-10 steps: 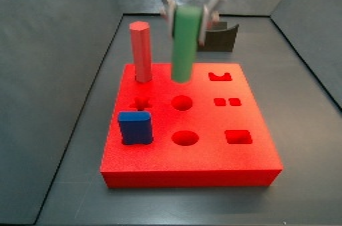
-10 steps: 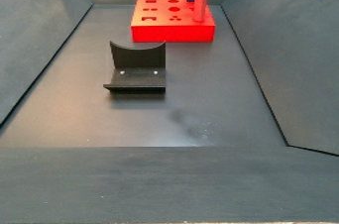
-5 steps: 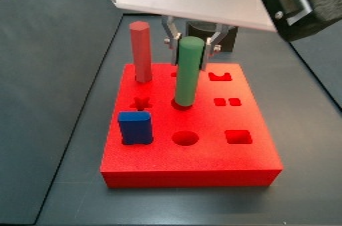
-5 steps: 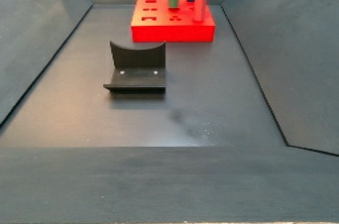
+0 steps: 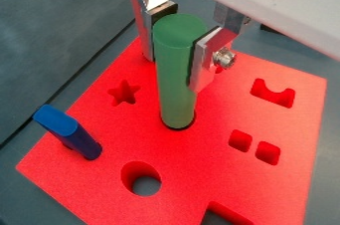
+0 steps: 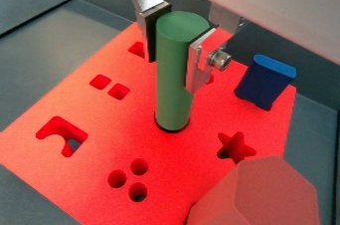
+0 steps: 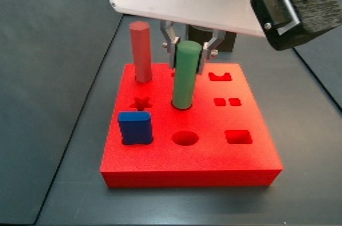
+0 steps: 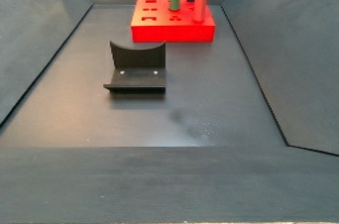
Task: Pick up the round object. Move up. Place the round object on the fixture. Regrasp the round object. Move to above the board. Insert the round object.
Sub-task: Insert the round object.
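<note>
Jaws [image 5: 182,38] clamped high on upright green cylindrical peg [image 5: 178,75], tip seated in thick red holed board [image 5: 285,179], keeping insertion straight.

One green peg [image 5: 178,70] stands upright in a round hole of the one red board [image 7: 254,160], between the two silver fingers [image 5: 210,55] of the one claw [image 5: 181,32], which sits above the board. One red peg [image 7: 140,52] and one blue block [image 7: 132,127] also stand in the board. One dark fixture [image 8: 135,66] sits on the floor, well apart from the board. In a wrist view the board top shows one star hole [image 5: 123,93], one open round hole [image 5: 141,179] and two small square holes [image 5: 254,146].
</note>
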Motion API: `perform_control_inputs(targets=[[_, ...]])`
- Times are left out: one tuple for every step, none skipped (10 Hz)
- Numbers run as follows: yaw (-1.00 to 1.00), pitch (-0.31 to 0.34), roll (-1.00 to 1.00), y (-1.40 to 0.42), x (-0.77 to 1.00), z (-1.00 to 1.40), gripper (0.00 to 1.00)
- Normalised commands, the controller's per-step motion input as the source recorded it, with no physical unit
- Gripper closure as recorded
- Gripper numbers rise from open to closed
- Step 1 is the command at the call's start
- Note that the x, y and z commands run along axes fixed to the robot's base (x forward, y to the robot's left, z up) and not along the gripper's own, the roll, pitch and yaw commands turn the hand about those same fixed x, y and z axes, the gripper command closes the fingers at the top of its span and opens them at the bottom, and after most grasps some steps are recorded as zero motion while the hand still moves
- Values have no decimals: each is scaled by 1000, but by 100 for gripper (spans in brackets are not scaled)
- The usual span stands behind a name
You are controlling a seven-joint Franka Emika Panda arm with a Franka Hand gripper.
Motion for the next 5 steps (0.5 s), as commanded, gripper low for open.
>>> perform_control_inputs(targets=[[-100, -31, -66, 0, 49, -291, 100], [-117, -51, -83, 0, 49, -300, 100], [-109, -83, -123, 0, 0, -397, 100], [-126, -90, -130, 0, 0, -466, 100], [-117, -77, -56, 0, 0, -443, 100]])
